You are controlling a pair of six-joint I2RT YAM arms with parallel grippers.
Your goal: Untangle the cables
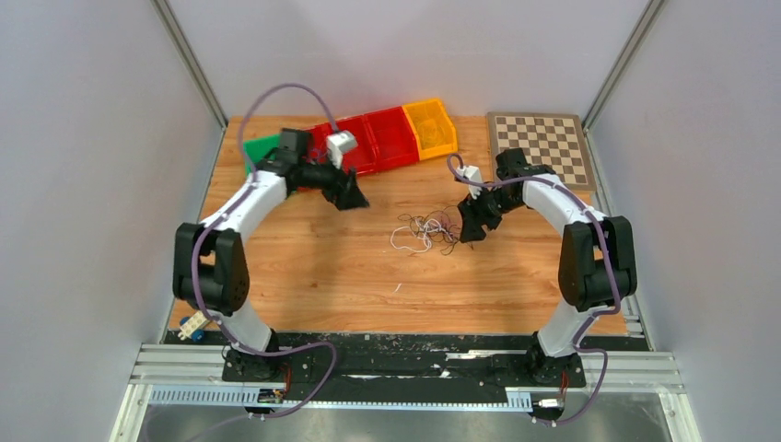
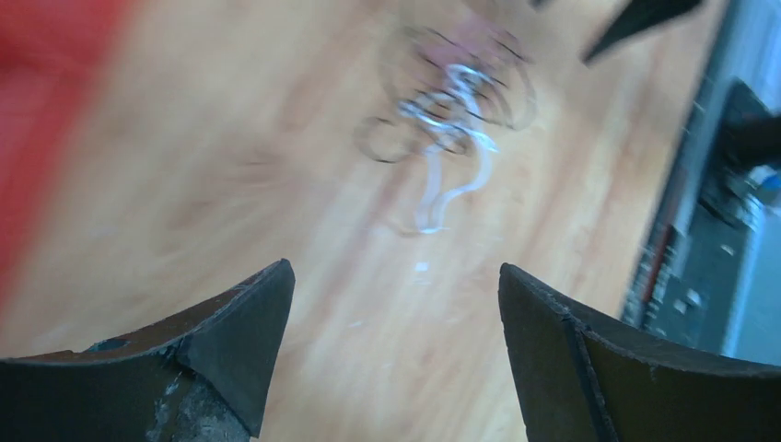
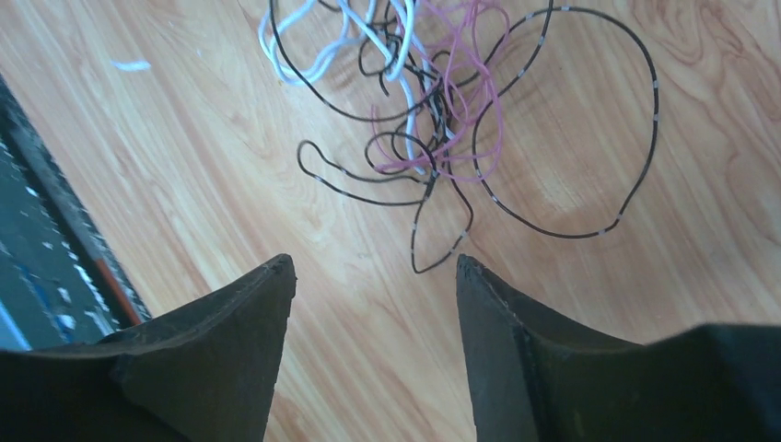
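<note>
Right gripper (image 3: 375, 267): is hanging with jaws parted and gripping nothing, just right of the tangle.
Left gripper (image 2: 394, 272): is standing wide open and empty, off to the left of the heap.
Cables (image 3: 442, 120): are lying in a small knot on the wooden table (image 1: 322, 267), midway between both arms.
Handling: probably feather-light, limp and slippery; pinching a free outer loop, like the big black one, is looking safest.
Look: white, pink and black strands are crossing in loose curls.

White arms (image 1: 241, 207) with black joints carry purple hoses (image 1: 276, 89) and dark fingers (image 3: 230, 350).
</note>
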